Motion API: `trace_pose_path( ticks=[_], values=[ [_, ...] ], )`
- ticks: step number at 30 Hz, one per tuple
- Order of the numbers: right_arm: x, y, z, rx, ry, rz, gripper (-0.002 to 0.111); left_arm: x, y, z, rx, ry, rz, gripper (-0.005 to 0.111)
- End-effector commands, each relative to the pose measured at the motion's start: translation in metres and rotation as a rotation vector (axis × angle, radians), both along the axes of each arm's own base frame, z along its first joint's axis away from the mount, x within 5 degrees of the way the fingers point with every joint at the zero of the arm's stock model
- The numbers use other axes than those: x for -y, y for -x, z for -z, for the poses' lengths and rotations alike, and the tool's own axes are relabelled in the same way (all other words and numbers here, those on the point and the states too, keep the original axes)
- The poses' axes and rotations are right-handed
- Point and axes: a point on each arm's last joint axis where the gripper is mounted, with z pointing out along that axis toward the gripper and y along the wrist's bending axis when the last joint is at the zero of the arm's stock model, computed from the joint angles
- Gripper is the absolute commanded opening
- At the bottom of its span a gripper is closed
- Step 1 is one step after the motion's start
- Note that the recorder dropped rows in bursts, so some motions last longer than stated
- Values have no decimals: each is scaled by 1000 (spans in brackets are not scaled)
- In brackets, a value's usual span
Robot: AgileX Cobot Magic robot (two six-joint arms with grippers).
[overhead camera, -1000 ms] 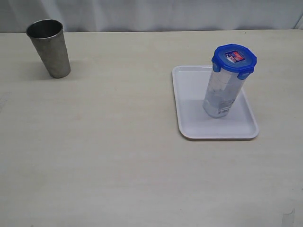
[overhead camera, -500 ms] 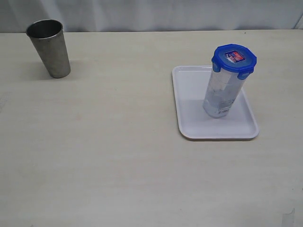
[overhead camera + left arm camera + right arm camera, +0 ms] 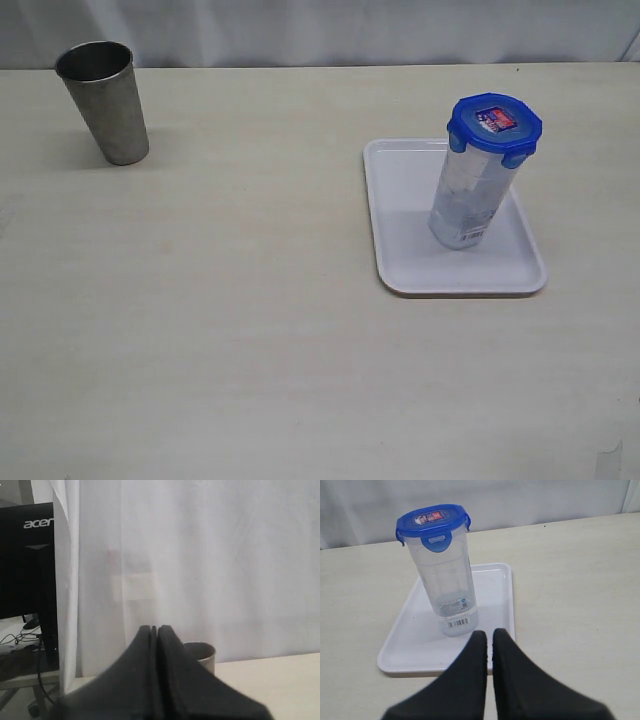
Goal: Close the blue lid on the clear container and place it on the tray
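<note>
Exterior view shows the clear container standing upright on the tray, nearer the tray's right side. The blue lid sits on top of the container, and the tabs that show are folded down. A small barcode sticker is stuck near the container's base. The tray is white and lies flat on the pale table. Well apart from the tray, off to its left and farther back, a steel cup stands upright with its mouth up. A white curtain hangs behind the table, beyond the tray. In the right wrist view the right gripper has its two dark fingers pressed together. It is up in the air, well short of the tray and apart from the container, and its tips hide a bit of the tray's rim. In the left wrist view the left gripper is closed too, finger against finger. Its fingers hide part of the steel cup, and a black monitor stands beside the curtain.
</note>
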Motion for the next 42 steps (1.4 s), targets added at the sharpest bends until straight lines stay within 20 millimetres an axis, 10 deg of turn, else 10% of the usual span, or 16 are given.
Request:
trace_pose_path(
  ticks=[1,25,42],
  values=[
    [0,0,1,4,1,6,4,0,-3,13,-33,18,2,0],
    [0,0,1,4,1,6,4,0,-8,38,-55,57,9,0],
    [0,0,1,4,1,6,4,-4,-6,68,-377,37,-46,0]
  ],
)
